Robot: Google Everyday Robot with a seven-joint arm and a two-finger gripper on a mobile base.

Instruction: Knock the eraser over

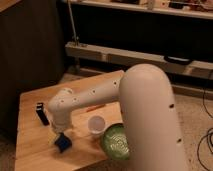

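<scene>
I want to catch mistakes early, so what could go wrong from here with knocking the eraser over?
The gripper hangs just above the blue sponge, not at the upright eraser; a sweep could drag the sponge instead. The white cup stands close to the arm and might be bumped. The eraser stands near the table edge and could slide off.
</scene>
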